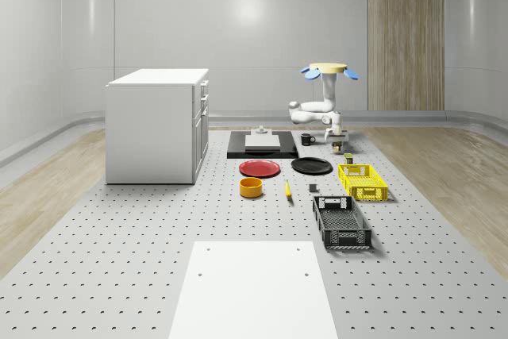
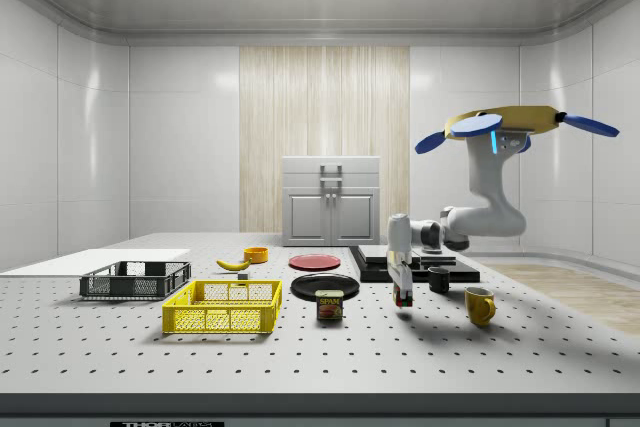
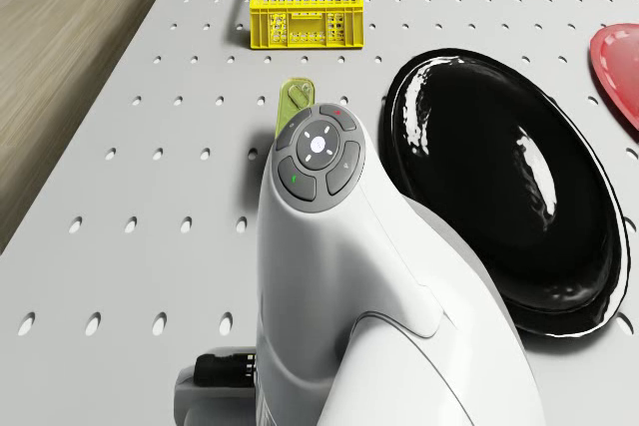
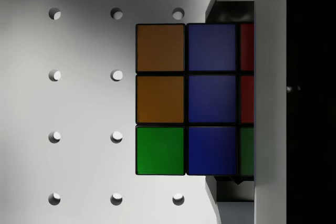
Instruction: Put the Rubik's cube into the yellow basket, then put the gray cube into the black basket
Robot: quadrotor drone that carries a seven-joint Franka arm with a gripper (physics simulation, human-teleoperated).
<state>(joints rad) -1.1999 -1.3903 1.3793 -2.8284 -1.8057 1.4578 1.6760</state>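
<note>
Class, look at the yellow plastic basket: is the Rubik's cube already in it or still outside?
Outside. The yellow plastic basket holds nothing, and the multicoloured Rubik's cube is held in the gripper above the perforated table, close under the wrist camera.

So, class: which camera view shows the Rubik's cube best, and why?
The wrist view: the Rubik's cube is close up, its orange, blue, green and red stickers clear. In the side view it is a small spot at the gripper; the whole-scene view gives only a dark speck there.

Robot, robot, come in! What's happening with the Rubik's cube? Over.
Drone hovering beside black plate. Gripper above table, Rubik's cube between its fingers. Yellow basket nearby, can between.
</note>
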